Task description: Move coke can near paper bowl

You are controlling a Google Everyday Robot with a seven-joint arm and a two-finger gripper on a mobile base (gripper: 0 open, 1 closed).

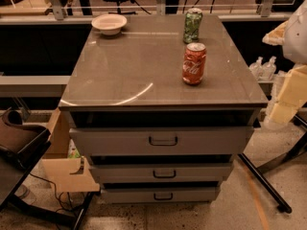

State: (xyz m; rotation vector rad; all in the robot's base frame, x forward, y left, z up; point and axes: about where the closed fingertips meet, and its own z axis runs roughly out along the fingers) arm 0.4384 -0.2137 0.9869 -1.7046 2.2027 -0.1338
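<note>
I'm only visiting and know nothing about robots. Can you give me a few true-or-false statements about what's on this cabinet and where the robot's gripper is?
1. The coke can stands upright on the cabinet top. True.
2. The paper bowl touches the coke can. False: it sits well apart, at the far left corner.
3. A green can stands behind the coke can. True.
4. The gripper holds the coke can. False: it is at the right edge of the view, beside the cabinet, away from the can.
</note>
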